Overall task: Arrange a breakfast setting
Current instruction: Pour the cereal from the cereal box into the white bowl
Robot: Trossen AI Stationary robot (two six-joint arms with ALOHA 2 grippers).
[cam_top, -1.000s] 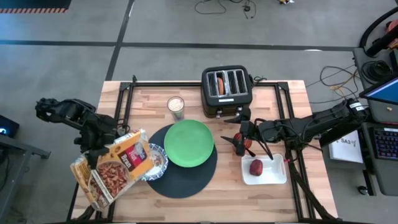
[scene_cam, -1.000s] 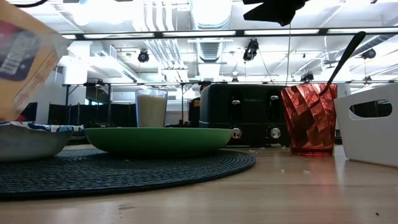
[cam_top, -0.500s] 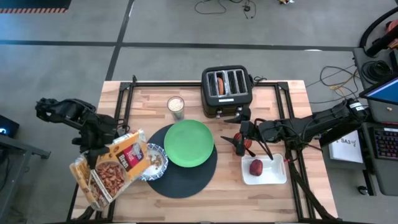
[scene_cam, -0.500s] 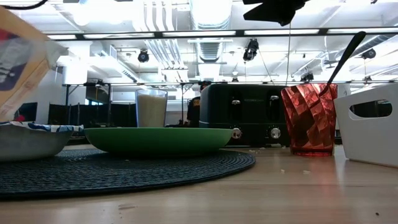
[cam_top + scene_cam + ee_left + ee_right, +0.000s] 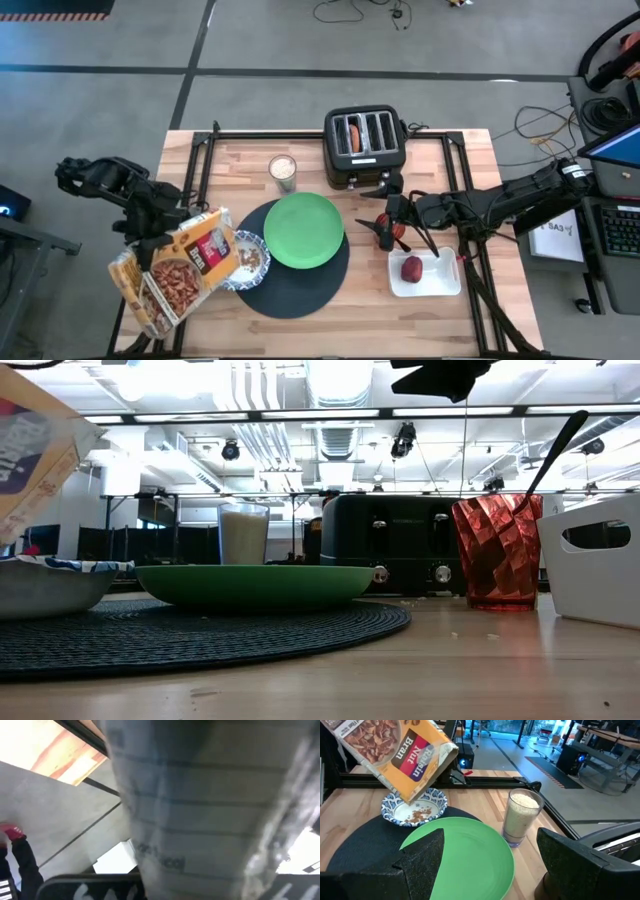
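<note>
High view: our left hand (image 5: 150, 245) grips the cereal box (image 5: 175, 270), light and crushable, tilted over the patterned bowl (image 5: 248, 258) near the worktop's left edge; right hand (image 5: 385, 228) spread wide.

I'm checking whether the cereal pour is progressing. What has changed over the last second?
The left gripper has drawn the tilted yellow cereal box slightly away from the blue-and-white patterned bowl, toward the table's left edge; it stays gripped. The bowl, green plate, round dark placemat, red cup and the right gripper beside that cup have not moved.
</note>
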